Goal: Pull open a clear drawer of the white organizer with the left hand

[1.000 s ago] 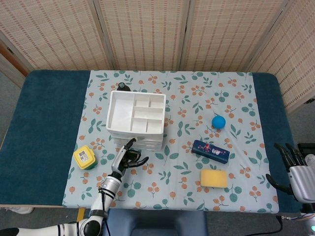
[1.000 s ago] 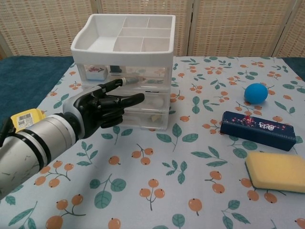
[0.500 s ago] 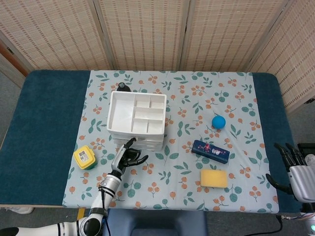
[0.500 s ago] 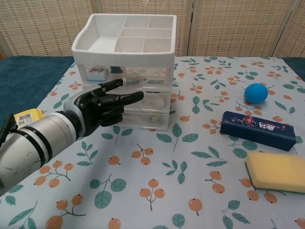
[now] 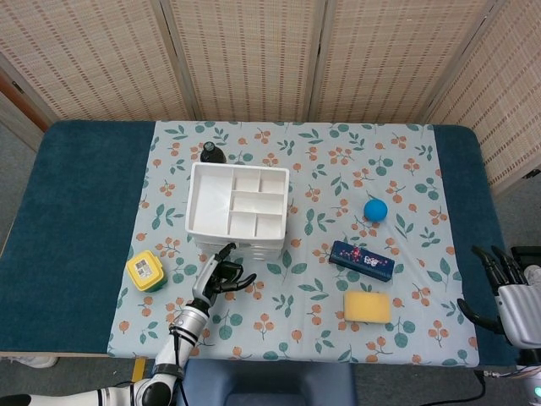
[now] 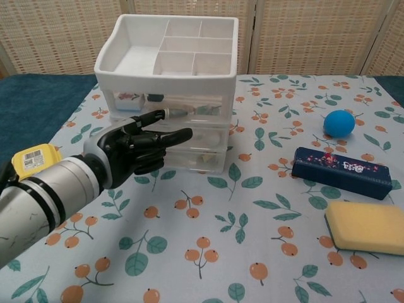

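Note:
The white organizer (image 5: pixel 237 211) (image 6: pixel 168 57) stands left of centre on the floral cloth, with an open compartment tray on top and clear drawers (image 6: pixel 196 136) below holding small items. My left hand (image 5: pixel 219 277) (image 6: pixel 134 151) is at the drawer fronts: its thumb lies on the upper drawer's front edge, and its fingers reach across the middle drawer as if pinching its lip. The organizer leans slightly toward me. My right hand (image 5: pixel 510 296) hangs off the table's right edge with its fingers apart, holding nothing.
A yellow box (image 5: pixel 145 271) (image 6: pixel 31 161) lies left of my left hand. Right of the organizer are a blue ball (image 5: pixel 375 210) (image 6: pixel 339 122), a dark blue case (image 5: pixel 362 260) (image 6: pixel 344 172) and a yellow sponge (image 5: pixel 367 307) (image 6: pixel 367 226). A black object (image 5: pixel 211 152) sits behind the organizer.
The organizer has shifted and tipped toward me, uncovering the black object behind it. My left hand has drawn back slightly along with it. My right hand has not moved.

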Controlling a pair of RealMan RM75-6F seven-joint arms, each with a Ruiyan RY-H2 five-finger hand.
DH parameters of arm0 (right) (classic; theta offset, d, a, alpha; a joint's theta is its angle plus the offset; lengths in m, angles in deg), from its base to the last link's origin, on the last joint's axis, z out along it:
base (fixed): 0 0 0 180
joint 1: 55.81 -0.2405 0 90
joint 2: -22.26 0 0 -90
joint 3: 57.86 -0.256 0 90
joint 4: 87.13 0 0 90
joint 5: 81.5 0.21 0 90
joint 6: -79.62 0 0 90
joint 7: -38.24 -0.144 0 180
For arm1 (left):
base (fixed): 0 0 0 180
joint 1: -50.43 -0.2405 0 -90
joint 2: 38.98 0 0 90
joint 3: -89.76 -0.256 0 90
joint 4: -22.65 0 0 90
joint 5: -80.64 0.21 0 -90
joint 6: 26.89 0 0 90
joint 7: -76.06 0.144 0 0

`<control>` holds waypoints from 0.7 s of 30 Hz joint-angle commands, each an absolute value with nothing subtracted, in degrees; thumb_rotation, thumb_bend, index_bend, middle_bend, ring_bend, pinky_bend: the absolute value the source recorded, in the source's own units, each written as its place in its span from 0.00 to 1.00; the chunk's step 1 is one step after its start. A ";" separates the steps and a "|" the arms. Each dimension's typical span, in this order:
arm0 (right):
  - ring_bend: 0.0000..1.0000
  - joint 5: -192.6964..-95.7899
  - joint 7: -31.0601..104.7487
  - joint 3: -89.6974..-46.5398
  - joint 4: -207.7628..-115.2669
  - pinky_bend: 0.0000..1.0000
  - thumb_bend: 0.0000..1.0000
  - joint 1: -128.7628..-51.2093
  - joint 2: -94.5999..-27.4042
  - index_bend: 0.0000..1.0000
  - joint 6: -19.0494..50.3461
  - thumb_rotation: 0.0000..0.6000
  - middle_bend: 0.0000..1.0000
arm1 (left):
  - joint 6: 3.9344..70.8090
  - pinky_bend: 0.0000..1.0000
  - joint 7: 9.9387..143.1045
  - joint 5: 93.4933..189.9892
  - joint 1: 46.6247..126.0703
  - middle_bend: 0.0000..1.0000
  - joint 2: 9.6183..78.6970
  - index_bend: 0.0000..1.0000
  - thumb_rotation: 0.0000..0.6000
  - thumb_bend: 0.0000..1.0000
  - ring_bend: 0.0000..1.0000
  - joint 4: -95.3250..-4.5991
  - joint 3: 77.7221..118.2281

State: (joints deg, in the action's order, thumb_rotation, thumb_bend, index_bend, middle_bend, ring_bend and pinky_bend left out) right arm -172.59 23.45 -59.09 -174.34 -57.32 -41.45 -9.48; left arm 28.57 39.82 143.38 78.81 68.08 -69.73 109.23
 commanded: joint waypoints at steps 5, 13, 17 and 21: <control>0.01 -172.59 23.39 -59.06 -174.26 0.07 0.29 -57.25 -41.46 0.00 -9.53 1.00 0.13 | 28.82 1.00 39.74 143.91 78.31 0.94 67.82 0.34 1.00 0.21 1.00 -70.46 108.66; 0.01 -172.59 23.16 -59.07 -174.03 0.07 0.29 -57.28 -41.52 0.00 -9.47 1.00 0.13 | 29.06 1.00 39.69 144.29 77.48 0.94 67.56 0.34 1.00 0.21 1.00 -71.79 107.59; 0.01 -172.62 23.03 -59.02 -173.91 0.07 0.29 -57.21 -41.52 0.00 -9.53 1.00 0.13 | 29.27 1.00 39.67 145.04 76.87 0.94 67.12 0.34 1.00 0.21 1.00 -72.78 106.60; 0.01 -172.67 22.93 -58.99 -173.81 0.07 0.29 -57.15 -41.57 0.00 -9.62 1.00 0.13 | 29.49 1.00 39.61 145.65 76.34 0.94 66.84 0.33 1.00 0.21 1.00 -73.42 105.80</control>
